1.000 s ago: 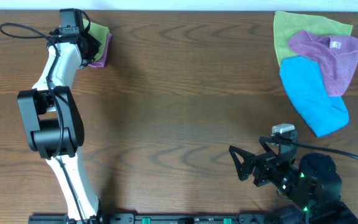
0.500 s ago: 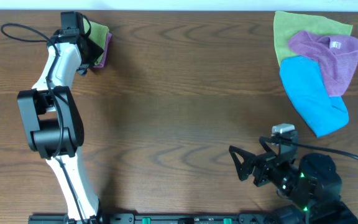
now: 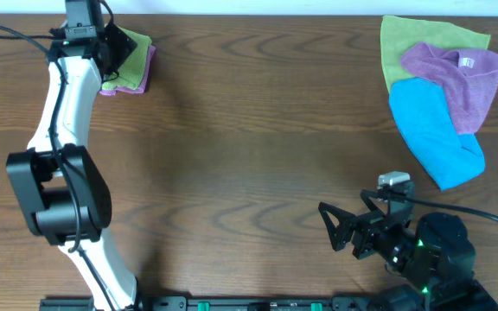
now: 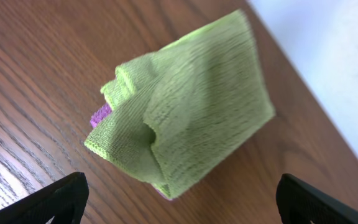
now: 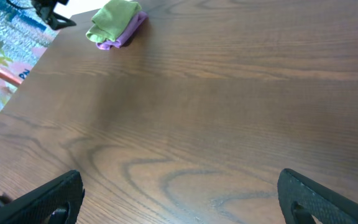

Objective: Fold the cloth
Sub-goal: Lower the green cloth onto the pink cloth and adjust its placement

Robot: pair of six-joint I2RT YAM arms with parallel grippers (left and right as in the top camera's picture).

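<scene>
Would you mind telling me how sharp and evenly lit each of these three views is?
Overhead: evenly lit and crisp. Left wrist: the folded lime-green microfibre cloth is sharp, the jaws blurred, the top right washed out white. Right wrist: pale sheen on the brown wooden table, jaws blurred.

Dark wood-grain table (image 3: 249, 130), soft glare mid-surface; pale bg (image 4: 334, 50) past far edge, even light.

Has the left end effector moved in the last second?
Yes. In the overhead view the left end effector has shifted left and upward in the frame, drawing back from the folded green cloth, which lies where it was.
</scene>
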